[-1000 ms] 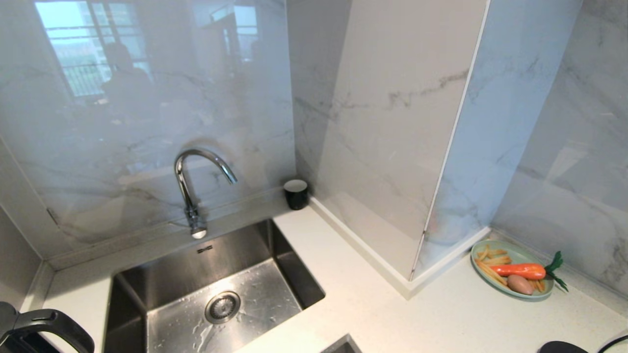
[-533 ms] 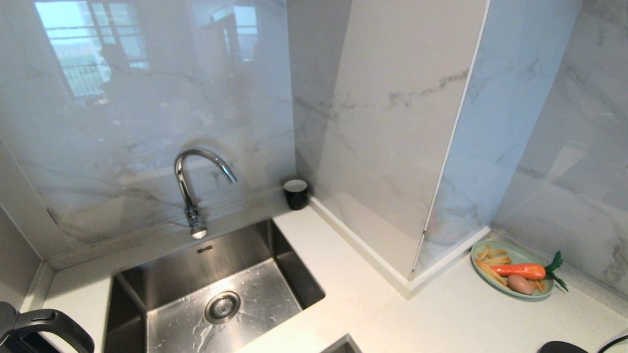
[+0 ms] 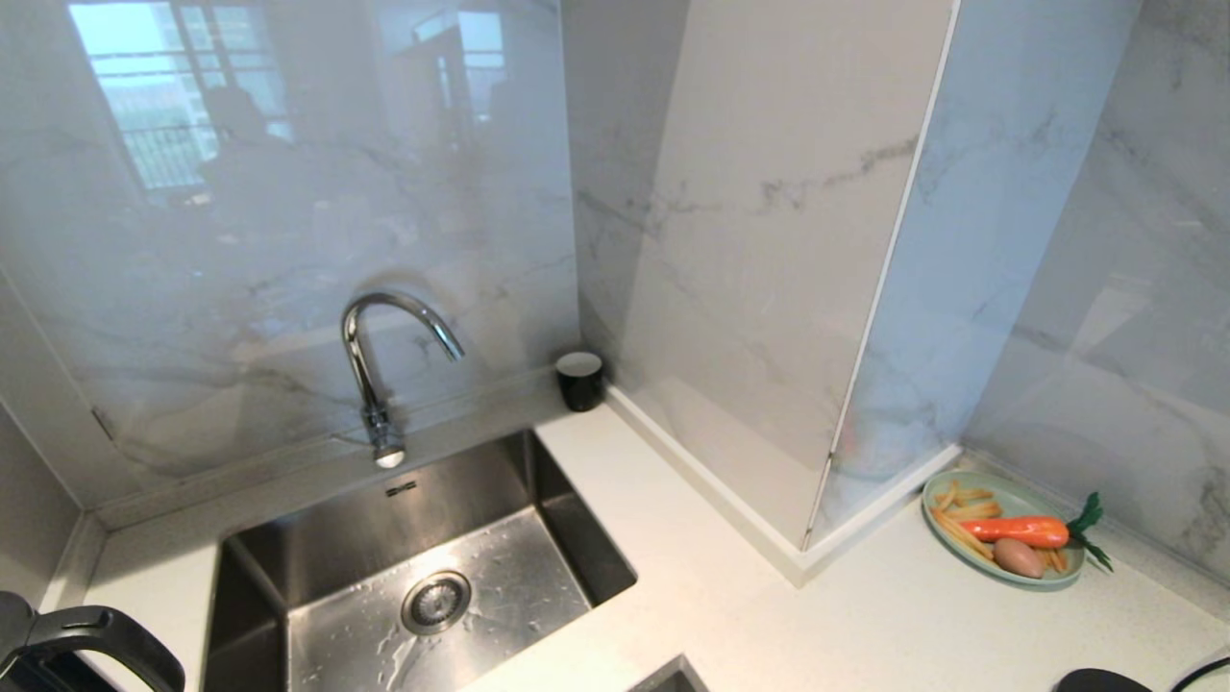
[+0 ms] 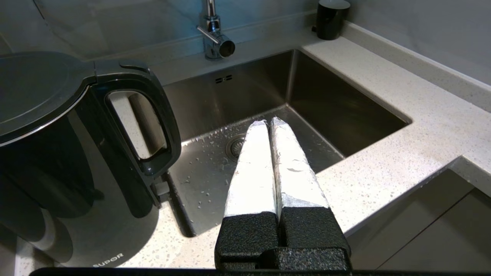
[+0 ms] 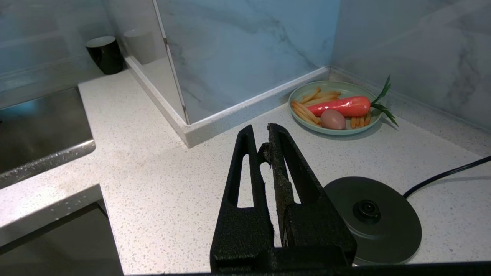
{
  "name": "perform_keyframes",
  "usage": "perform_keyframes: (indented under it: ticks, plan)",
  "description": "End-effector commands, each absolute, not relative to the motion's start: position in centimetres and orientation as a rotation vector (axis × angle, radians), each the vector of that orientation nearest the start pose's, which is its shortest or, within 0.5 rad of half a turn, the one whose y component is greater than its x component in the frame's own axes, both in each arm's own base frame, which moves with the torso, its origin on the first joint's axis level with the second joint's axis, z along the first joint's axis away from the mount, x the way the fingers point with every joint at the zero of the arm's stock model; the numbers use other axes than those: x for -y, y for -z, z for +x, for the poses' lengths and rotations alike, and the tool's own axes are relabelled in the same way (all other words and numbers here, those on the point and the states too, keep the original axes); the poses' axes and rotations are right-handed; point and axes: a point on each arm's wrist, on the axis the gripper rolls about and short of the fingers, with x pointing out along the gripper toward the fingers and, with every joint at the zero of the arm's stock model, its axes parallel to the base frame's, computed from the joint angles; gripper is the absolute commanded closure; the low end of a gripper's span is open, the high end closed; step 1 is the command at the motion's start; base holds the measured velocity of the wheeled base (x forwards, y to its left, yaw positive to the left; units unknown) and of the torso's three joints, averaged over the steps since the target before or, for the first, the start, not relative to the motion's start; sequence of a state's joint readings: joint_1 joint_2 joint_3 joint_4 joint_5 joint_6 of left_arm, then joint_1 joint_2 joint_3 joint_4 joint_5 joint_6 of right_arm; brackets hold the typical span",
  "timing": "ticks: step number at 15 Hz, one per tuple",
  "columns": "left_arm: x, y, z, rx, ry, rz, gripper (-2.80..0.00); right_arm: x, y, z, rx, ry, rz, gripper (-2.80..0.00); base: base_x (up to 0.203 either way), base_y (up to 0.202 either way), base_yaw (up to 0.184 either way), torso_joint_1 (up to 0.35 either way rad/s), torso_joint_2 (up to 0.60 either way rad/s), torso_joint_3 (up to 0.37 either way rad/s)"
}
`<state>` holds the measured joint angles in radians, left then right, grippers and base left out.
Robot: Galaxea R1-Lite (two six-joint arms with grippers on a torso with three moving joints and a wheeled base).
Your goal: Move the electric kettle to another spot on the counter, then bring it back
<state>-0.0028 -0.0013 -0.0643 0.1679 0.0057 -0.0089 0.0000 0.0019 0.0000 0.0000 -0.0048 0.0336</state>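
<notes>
The electric kettle (image 4: 57, 153), glossy black with a looped handle (image 4: 153, 126), stands on the white speckled counter (image 4: 402, 126) just left of the sink. In the head view only its handle (image 3: 86, 644) shows, at the bottom left corner. My left gripper (image 4: 267, 123) hovers over the sink's front edge, to the right of the kettle's handle and apart from it; it is shut with nothing held. My right gripper (image 5: 261, 132) is shut and empty above the counter (image 5: 172, 172), next to the round black base disc (image 5: 372, 218). Neither gripper shows in the head view.
The steel sink (image 3: 423, 567) with a chrome tap (image 3: 384, 365) lies between the kettle and the base disc (image 3: 1095, 680). A black cup (image 3: 579, 381) stands in the back corner. A green plate (image 3: 1004, 529) with a carrot and fries sits at the right wall. A marble pillar (image 3: 769, 336) juts out.
Nothing on the counter has moved and both arms are still. Only a person's reflection in the glossy wall panel shifts a little.
</notes>
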Motion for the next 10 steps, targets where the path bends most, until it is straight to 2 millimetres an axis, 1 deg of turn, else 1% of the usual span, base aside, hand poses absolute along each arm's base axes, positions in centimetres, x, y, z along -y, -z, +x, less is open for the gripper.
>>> perform_keyframes:
  ticks: [1,10]
  plan:
    - [-0.02,-7.59,-2.87,-0.103,-0.004,-0.009,0.0,0.01,-7.57,-2.27,0.0,0.005,0.035,0.0,0.0,0.0,0.0,0.0,0.0,0.0]
    - [-0.02,-7.59,-2.87,-0.103,-0.004,-0.009,0.0,0.01,-7.57,-2.27,0.0,0.005,0.034,0.0,0.0,0.0,0.0,0.0,0.0,0.0]
